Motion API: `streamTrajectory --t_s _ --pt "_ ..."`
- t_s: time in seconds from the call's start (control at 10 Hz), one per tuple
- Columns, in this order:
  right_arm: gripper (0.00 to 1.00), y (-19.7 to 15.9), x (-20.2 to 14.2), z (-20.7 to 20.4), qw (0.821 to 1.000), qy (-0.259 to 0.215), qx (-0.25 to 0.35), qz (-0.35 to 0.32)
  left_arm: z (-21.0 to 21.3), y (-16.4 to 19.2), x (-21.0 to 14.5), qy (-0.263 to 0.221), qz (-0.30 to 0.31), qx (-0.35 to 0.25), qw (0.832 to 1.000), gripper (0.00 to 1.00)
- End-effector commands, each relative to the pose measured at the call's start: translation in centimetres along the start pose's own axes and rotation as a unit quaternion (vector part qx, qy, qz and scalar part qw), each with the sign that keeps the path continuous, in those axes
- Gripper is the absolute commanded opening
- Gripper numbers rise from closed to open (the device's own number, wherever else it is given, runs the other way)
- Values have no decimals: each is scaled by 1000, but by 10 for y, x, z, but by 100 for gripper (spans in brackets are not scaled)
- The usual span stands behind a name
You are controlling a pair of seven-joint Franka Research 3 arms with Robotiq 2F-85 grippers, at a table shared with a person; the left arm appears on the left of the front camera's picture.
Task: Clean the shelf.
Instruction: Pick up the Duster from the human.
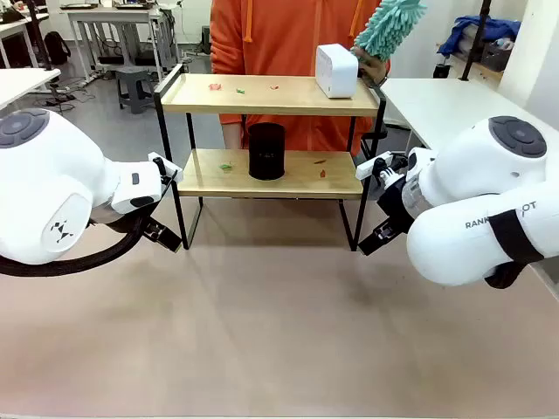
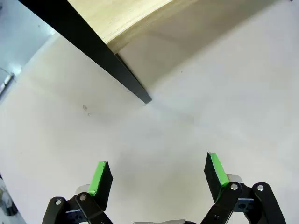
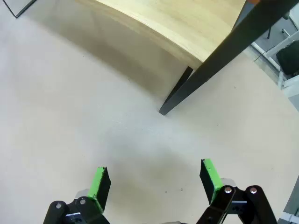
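The shelf (image 1: 262,98) stands mid-table, a black frame with two wooden boards. Small red and green scraps (image 1: 238,88) lie on the top board, and more scraps (image 1: 320,168) lie on the lower one. A white box (image 1: 336,71) sits at the top right and a black cylinder (image 1: 267,151) stands on the lower board. Behind the shelf, a person in orange holds a teal duster (image 1: 388,26) above the box. My left gripper (image 1: 162,233) (image 2: 159,170) is open by the shelf's left front leg (image 2: 107,60). My right gripper (image 1: 374,239) (image 3: 154,175) is open by the right front leg (image 3: 205,70).
Bare beige tabletop (image 1: 271,332) stretches from the shelf to the near edge. A white table (image 1: 437,109) stands at the right behind my right arm, and another white table (image 1: 17,83) is at the far left. Desks and stools fill the room behind.
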State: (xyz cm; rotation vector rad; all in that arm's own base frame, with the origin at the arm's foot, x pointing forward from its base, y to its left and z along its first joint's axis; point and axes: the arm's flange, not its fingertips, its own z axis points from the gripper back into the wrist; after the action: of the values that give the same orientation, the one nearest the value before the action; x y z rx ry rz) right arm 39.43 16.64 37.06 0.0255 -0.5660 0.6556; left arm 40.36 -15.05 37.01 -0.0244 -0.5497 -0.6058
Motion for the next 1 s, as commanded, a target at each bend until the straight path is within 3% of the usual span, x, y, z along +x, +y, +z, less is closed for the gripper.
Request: streamTrajectory --t_s 0.0,0.9 --pt "100 0 0 0 1000 0 0 0 0 0 0 0 0 0 1000 100" --pt "100 0 0 0 1000 0 0 0 0 0 0 0 0 0 1000 100"
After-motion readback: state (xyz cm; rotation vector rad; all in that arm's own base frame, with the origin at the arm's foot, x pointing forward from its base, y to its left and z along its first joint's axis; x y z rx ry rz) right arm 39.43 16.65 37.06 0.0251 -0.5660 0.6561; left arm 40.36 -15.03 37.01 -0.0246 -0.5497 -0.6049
